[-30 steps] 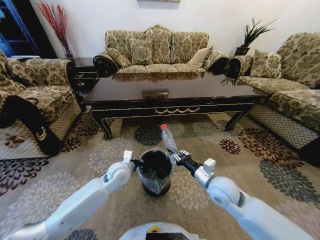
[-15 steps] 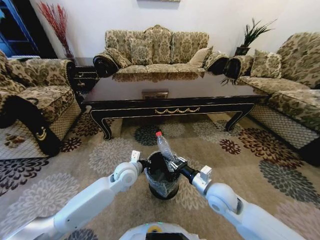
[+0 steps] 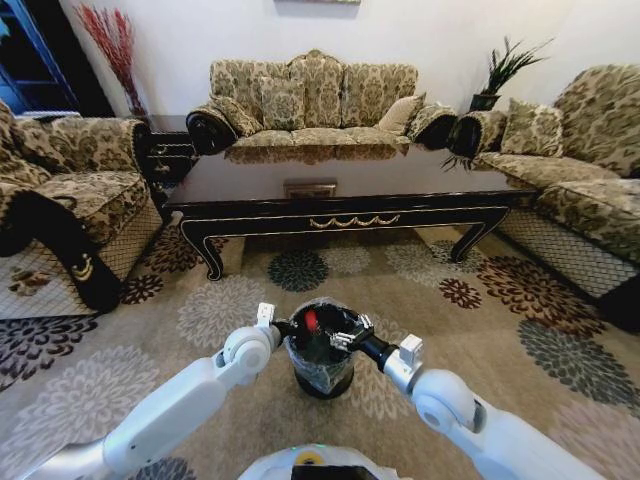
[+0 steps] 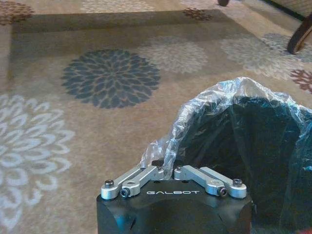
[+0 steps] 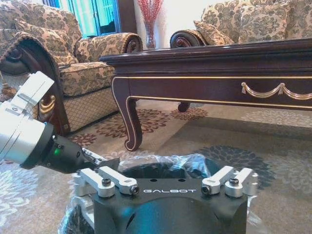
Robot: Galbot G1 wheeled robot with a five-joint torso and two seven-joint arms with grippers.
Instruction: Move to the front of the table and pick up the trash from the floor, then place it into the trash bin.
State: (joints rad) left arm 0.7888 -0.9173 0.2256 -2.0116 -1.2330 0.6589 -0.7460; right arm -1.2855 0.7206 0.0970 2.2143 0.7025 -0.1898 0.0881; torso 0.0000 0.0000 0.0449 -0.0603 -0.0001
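Lying inside the trash bin (image 3: pixel 318 352) now is the bottle (image 3: pixel 312 322), red cap just visible against the dark liner. Right claw (image 3: pixel 341 337) sits over the bin's mouth, fingers spread wide and holding nothing. On the other side, the left claw (image 3: pixel 283 327) is pinched shut on the crinkled plastic bag (image 4: pixel 204 109) at the rim, and the left wrist view shows the film bunched between its fingertips. Bin stands on the flowered carpet (image 3: pixel 450 290), in front of the long dark table (image 3: pixel 340 190) with the gold scroll on its rail. Sofas (image 3: pixel 310 95) ring the table beyond.
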